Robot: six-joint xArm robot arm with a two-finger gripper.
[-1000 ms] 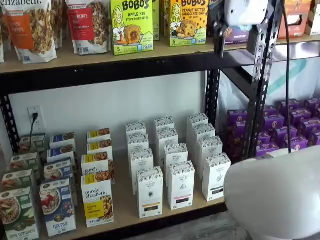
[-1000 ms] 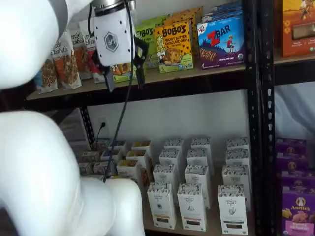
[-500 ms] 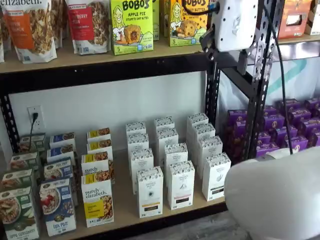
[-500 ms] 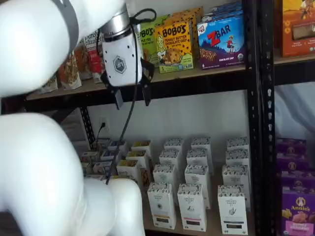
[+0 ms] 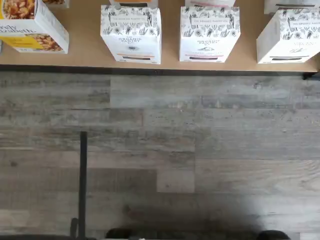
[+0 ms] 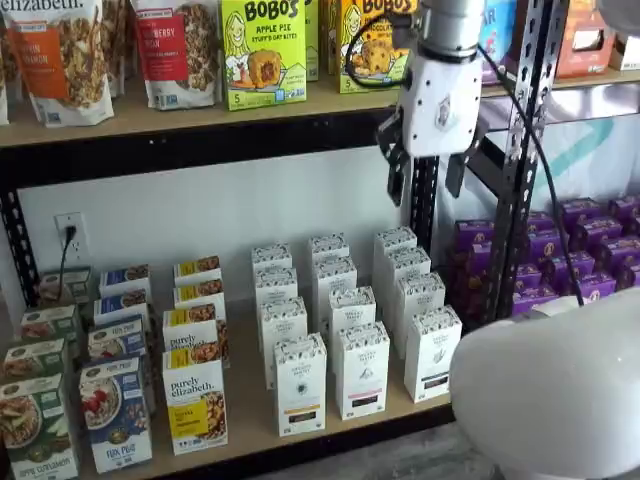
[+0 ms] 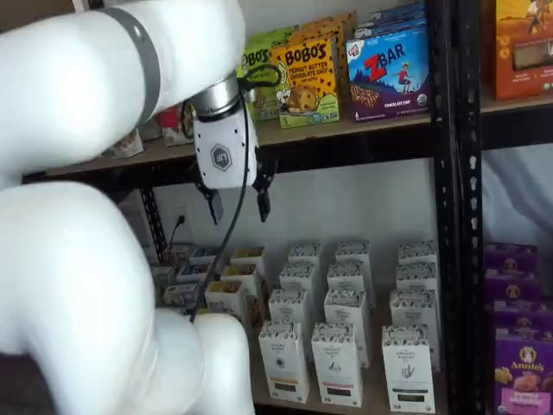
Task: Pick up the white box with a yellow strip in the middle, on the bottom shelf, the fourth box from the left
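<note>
The wrist view is showing floor planks and the front edge of the bottom shelf (image 5: 170, 59), where the white box with a yellow strip (image 5: 131, 34) is standing untouched. In both shelf views, the gripper (image 6: 428, 178) is hanging high above the box rows, fingers apart and empty. Descent, alignment, grasp and lift are all remaining.

Mock retail shelving bay.
Black metal racking (image 6: 425, 215) carried rows of boxed snacks (image 6: 262, 50) above grey plank flooring (image 5: 160, 150).
</note>
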